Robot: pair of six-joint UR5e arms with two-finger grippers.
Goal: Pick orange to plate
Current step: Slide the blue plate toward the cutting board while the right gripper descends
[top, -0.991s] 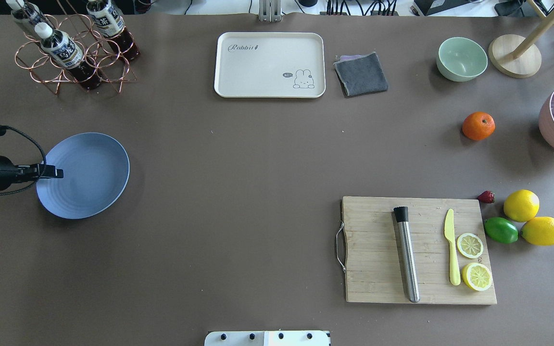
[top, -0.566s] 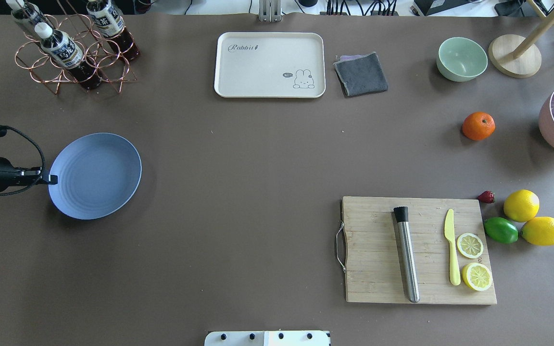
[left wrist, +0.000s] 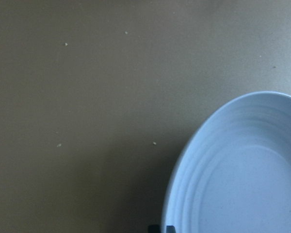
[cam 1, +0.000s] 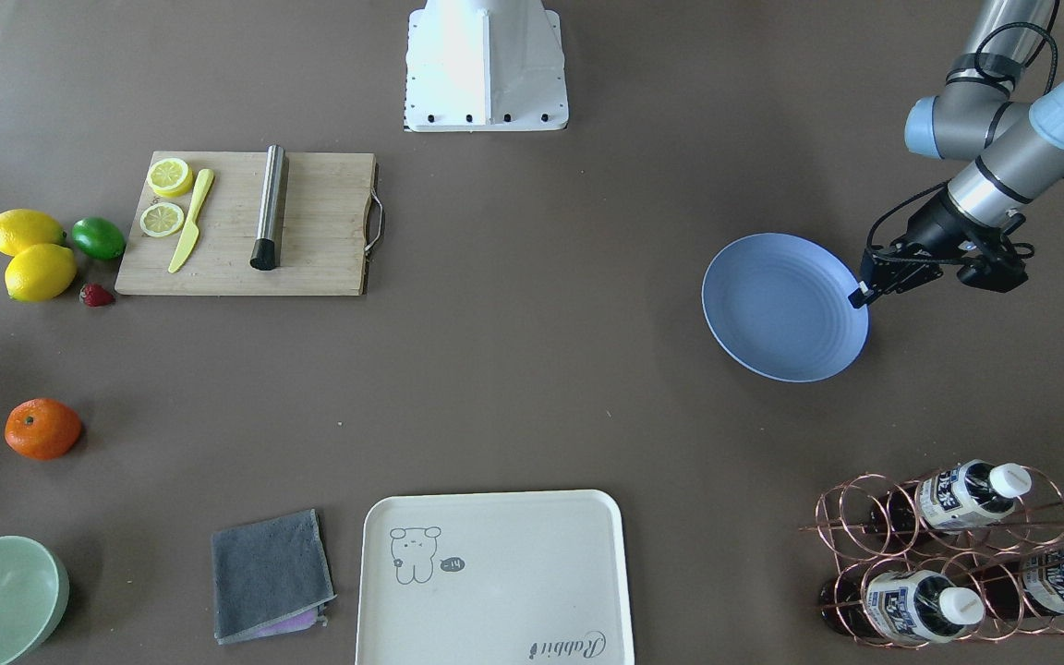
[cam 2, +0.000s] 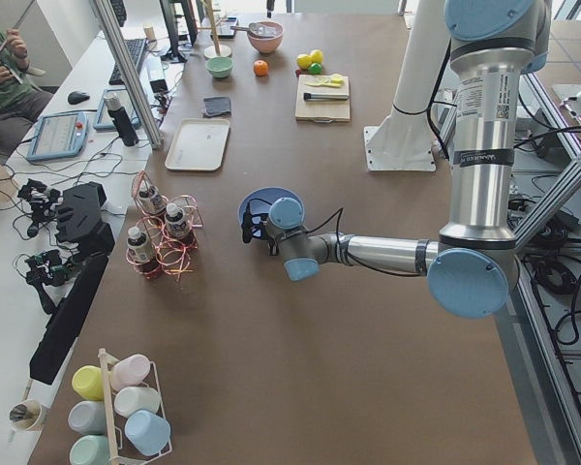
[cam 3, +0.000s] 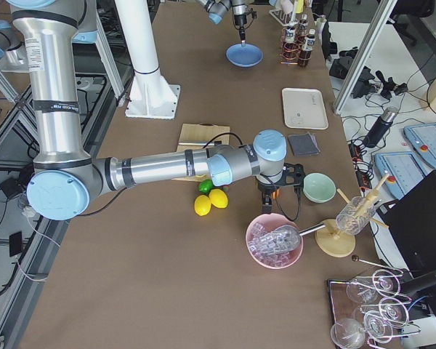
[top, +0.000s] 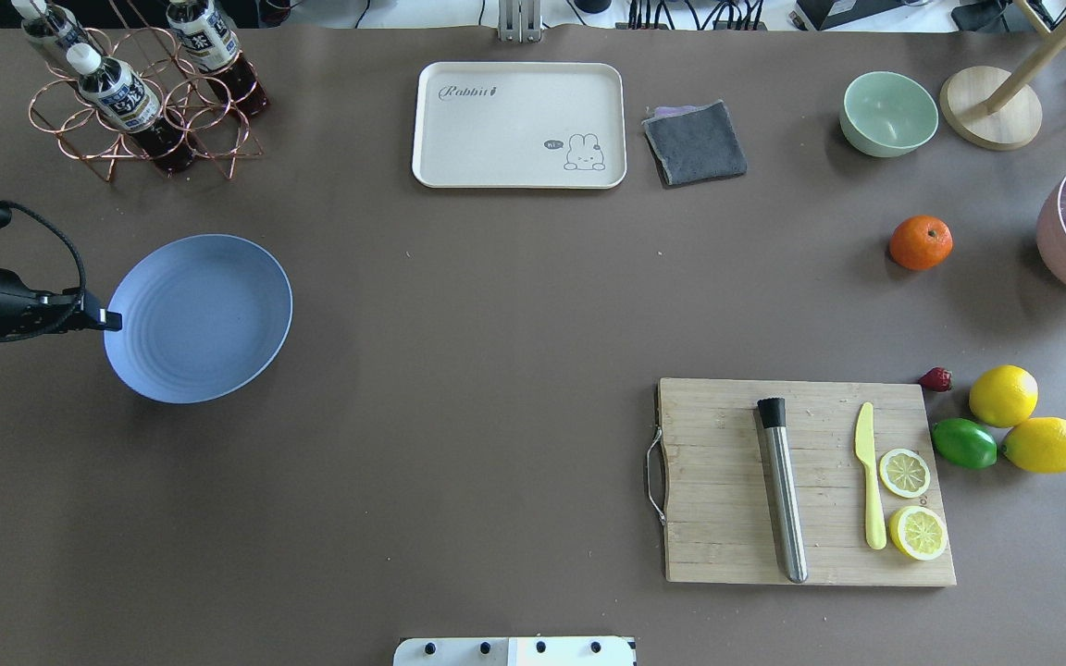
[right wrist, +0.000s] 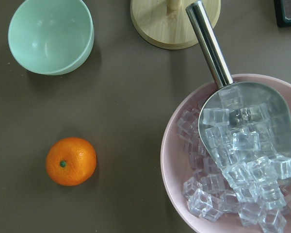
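The orange [top: 921,242] rests on the brown table at the right, between the pale-green bowl [top: 887,113] and the lemons; the right wrist view shows the orange [right wrist: 71,161] below-left of centre, stem dimple up. The light-blue plate [top: 200,317] is at the left, and my left gripper [top: 112,321] is shut on its near-left rim. From the front, the left gripper [cam 1: 860,296] pinches the plate [cam 1: 783,307] at its edge. My right gripper [cam 3: 275,190] hangs over the orange's spot in the exterior right view only; it is open.
A pink bowl [right wrist: 170,162] of ice with a metal scoop [right wrist: 242,121] sits right of the orange. A cutting board [top: 727,481] with a knife, lemon slices and a metal tube lies front right, beside lemons [top: 1003,395] and a lime [top: 963,443]. Tray [top: 519,125], cloth [top: 695,141] and bottle rack [top: 140,92] line the far side.
The plate has shifted to the right and toward the far side of the table, with the left gripper still at its rim. The orange has not moved.
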